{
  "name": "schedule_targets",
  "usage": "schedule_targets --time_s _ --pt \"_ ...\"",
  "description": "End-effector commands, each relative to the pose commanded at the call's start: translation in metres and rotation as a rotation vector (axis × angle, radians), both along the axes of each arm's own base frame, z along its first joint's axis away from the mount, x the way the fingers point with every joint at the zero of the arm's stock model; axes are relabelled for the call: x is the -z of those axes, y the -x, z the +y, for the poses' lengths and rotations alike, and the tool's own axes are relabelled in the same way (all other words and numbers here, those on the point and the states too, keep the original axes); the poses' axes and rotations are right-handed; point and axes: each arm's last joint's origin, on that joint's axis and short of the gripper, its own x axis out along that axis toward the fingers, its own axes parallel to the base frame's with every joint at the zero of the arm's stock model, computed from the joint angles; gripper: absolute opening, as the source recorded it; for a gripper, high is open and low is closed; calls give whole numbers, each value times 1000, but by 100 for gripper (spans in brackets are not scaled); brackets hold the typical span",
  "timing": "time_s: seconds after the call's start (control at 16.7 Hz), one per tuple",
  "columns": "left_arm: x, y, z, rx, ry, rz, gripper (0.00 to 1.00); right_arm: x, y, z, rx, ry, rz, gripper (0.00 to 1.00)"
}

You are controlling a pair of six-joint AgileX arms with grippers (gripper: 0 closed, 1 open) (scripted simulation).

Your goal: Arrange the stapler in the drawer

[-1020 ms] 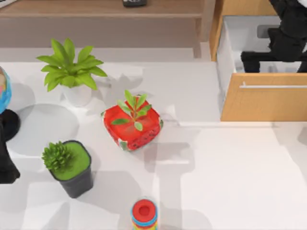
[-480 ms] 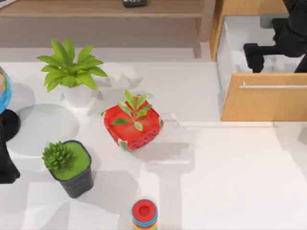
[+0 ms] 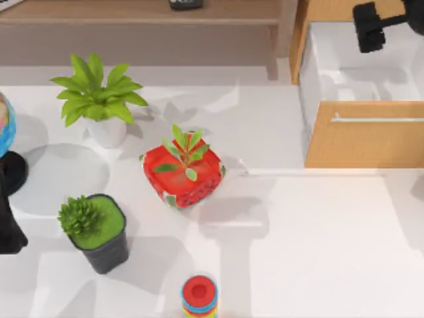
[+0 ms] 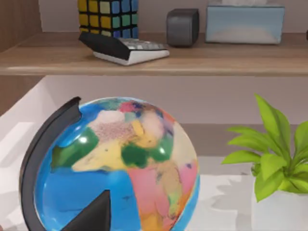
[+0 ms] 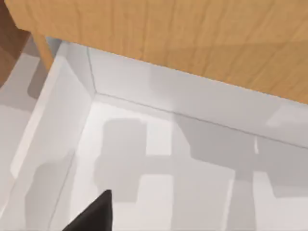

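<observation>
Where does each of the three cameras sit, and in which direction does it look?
Top view: above the table, looking down on the drawer, the red pot and the plants; the right end effector hangs over the drawer's back, the left arm at the left edge.
Left wrist view: low on the left arm, facing the globe and the shelf; one dark fingertip shows.
Right wrist view: looking down into the drawer's white inside; one dark fingertip shows.
Shared: top and right wrist views show the drawer; top and left wrist views show the globe.

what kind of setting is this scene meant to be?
Likely a rendered home-office or study desk: a white table beside an open wooden drawer, a shelf holding a calculator, puzzle cube and tissue box, plus a globe and potted plants.
</observation>
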Motion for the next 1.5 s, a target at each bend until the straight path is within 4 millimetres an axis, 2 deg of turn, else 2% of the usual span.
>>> schedule_targets --time_s 0.24,0.36,0.48,0.6,0.78,1.02,1.26,1.38,1.5 --pt "0 0 0 0 0 0 100 -53 31 16 -134 53 -503 100" --pt "0 0 0 0 0 0 100 -73 52 28 -192 103 -757 100" --pt "0 0 0 0 0 0 100 -81 74 41 -234 168 -982 100" --pt "0 0 0 0 0 0 100 -74 95 55 -262 244 -1156 100" --pt "0 0 0 0 0 0 100 -40 124 74 -289 375 -1320 100" --pt "0 0 0 0 0 0 100 32 161 82 -334 612 -1342 100" --pt "0 0 0 0 0 0 100 105 188 59 -409 932 -1146 100" --pt "0 0 0 0 0 0 100 131 196 41 -437 1089 -1004 100" --pt "0 0 0 0 0 0 100 150 198 24 -449 1216 -868 100"
